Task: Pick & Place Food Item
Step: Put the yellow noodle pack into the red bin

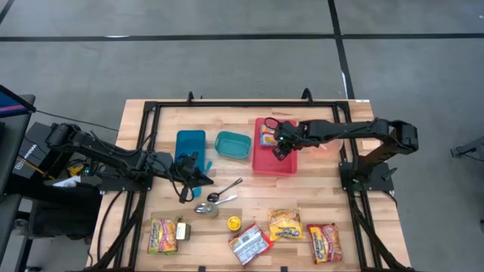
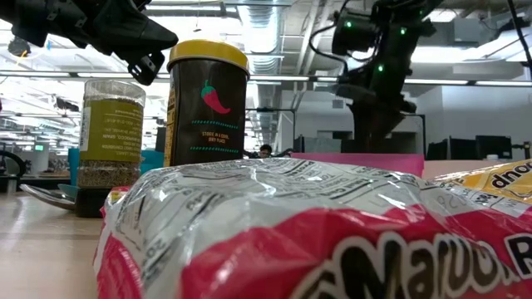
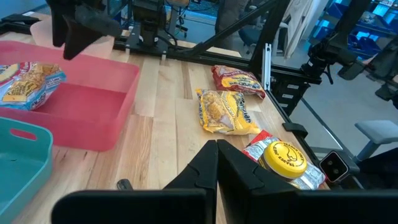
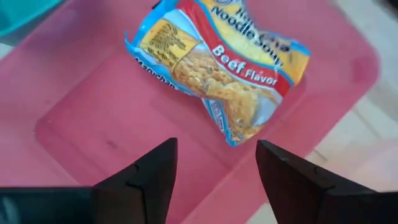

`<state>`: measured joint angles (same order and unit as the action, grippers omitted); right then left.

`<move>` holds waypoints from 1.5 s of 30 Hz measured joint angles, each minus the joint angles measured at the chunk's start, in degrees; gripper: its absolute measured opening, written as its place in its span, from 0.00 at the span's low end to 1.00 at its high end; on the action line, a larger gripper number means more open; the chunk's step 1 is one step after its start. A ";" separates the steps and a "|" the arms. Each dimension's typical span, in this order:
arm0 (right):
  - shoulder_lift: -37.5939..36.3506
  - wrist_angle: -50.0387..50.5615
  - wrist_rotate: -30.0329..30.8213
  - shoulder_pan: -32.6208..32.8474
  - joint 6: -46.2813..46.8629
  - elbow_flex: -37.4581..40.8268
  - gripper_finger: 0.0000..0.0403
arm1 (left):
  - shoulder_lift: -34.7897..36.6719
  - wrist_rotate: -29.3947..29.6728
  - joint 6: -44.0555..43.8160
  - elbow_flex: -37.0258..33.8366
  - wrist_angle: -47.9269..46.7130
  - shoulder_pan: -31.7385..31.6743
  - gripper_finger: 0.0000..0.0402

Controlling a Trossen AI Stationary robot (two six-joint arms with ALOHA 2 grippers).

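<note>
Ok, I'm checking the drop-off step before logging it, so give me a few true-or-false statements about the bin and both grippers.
1. A beef noodle packet lies inside the red bin. True.
2. The right gripper is clamped on that packet. False: its fingers stand open above the bin, apart from the packet.
3. The left gripper is shut. True.
4. The teal bin holds a noodle packet. False: no packet shows in it.
5. The yellow-lidded jar sits in the red bin. False: it is on the table by loose packets.
</note>
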<state>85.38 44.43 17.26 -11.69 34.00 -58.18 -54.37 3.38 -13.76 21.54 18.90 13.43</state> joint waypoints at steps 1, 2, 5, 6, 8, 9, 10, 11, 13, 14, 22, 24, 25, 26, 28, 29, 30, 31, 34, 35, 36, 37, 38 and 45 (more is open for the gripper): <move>-0.02 0.81 0.64 0.57 0.08 -0.77 0.52 | -0.01 0.02 0.00 0.00 0.00 -0.01 0.00; 0.00 1.28 1.01 1.11 0.04 -1.38 0.51 | 0.00 0.02 0.00 0.00 0.00 0.00 0.00; 0.00 2.11 1.09 3.22 -0.14 -2.97 0.49 | -0.01 0.02 0.00 0.00 0.00 0.00 0.00; -0.01 2.09 1.19 4.06 -0.49 -3.39 0.48 | -0.01 0.02 0.00 0.00 0.00 -0.01 0.00; 0.00 2.13 1.25 5.81 -1.46 -4.08 0.46 | 0.00 0.02 0.00 0.00 0.02 0.00 0.00; 0.00 2.11 1.24 6.73 -1.45 -4.42 0.44 | -0.02 0.02 0.00 0.00 0.02 0.00 0.00; -0.02 2.11 1.24 7.70 -1.45 -4.66 0.43 | 0.00 0.00 0.00 0.00 0.02 0.00 0.00; -0.02 2.21 1.24 8.74 -1.47 -4.92 0.41 | 0.00 0.01 0.00 0.00 0.02 -0.01 0.00; -0.02 2.31 1.25 10.71 -1.47 -5.40 0.38 | 0.00 0.01 0.00 0.00 0.08 -0.01 0.00; -0.02 2.26 1.26 11.83 -1.45 -5.56 0.37 | -0.02 0.02 0.00 0.00 0.17 -0.02 0.00; -0.02 4.05 3.95 20.58 -0.28 -5.61 0.26 | 0.00 0.02 0.00 0.00 0.48 0.00 0.00; -0.02 5.69 3.95 22.75 1.94 -5.61 0.25 | -0.01 0.02 0.00 0.00 0.50 -0.01 0.00; -0.02 6.69 3.91 23.96 3.10 -5.61 0.24 | -0.01 0.01 0.00 0.00 0.48 0.00 0.00; -0.02 7.80 3.77 25.10 4.30 -5.61 0.24 | -0.02 0.02 0.00 0.00 0.50 0.00 0.00; -0.02 10.34 3.72 27.42 6.67 -5.61 0.24 | -0.02 0.02 0.00 0.00 0.50 -0.02 0.00; -0.02 11.61 3.71 28.53 7.80 -5.61 0.24 | -0.02 0.01 0.00 0.00 0.50 -0.01 0.00; -0.02 12.90 3.71 29.62 9.10 -5.61 0.24 | 0.00 0.00 0.00 0.00 0.50 -0.02 0.00; -0.02 14.02 3.73 30.67 10.49 -5.61 0.24 | 0.00 0.01 0.00 0.00 0.50 -0.01 0.00; -0.02 16.41 3.73 33.16 14.56 -5.61 0.24 | 0.00 0.02 0.00 0.00 0.50 -0.02 0.00; -0.02 16.70 3.74 33.90 15.75 -5.47 0.24 | 0.00 0.01 0.00 0.00 0.50 -0.01 0.00; -0.02 16.71 3.74 34.52 16.99 -5.17 0.24 | 0.00 0.02 0.00 0.00 0.52 -0.02 0.00; -0.02 16.73 3.68 35.00 18.29 -4.77 0.24 | 0.00 0.02 0.00 0.00 0.52 0.00 0.00; -0.02 16.78 3.47 35.44 19.69 -4.26 0.24 | 0.00 0.02 0.00 0.00 0.52 -0.01 0.00; -0.02 16.84 1.42 36.52 26.67 0.68 0.24 | 0.00 0.02 0.00 0.00 0.55 -0.02 0.00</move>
<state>85.36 61.27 18.68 24.82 60.67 -57.50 -54.37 3.40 -13.76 21.54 19.44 13.41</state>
